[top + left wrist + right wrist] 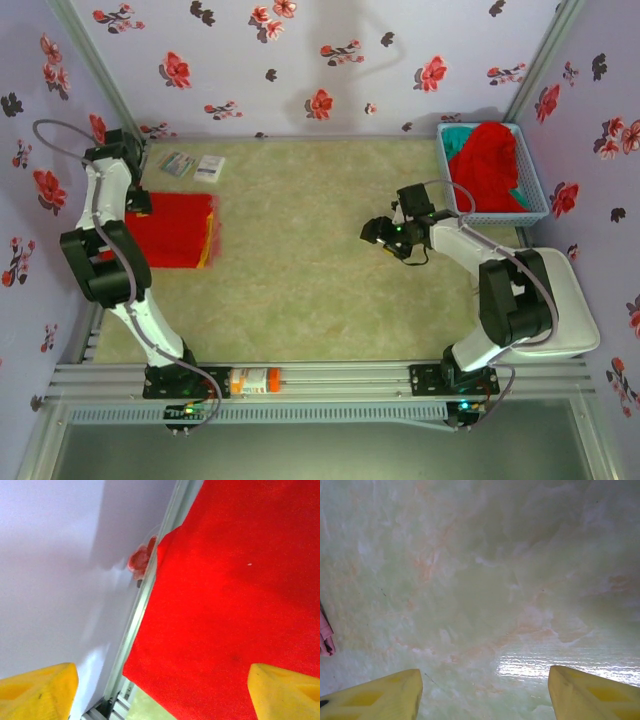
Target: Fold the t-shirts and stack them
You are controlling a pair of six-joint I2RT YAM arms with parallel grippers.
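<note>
With folded shirts (175, 230) laid well left of the basket (497, 214) and left gripper (165, 692) and right gripper (485, 692) spread empty, a crumpled shirt (488, 165) inside the basket is judged due to be fetched.

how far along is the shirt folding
Done: a folded red stack lies at the table's left. In hand: nothing; left gripper open over it, right gripper open over bare table. Left: red shirts and a teal shirt heaped in the blue basket.

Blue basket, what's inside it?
A heap of red cloth fills most of the basket, with teal cloth showing at its far left corner. Anything under the heap is covered.
</note>
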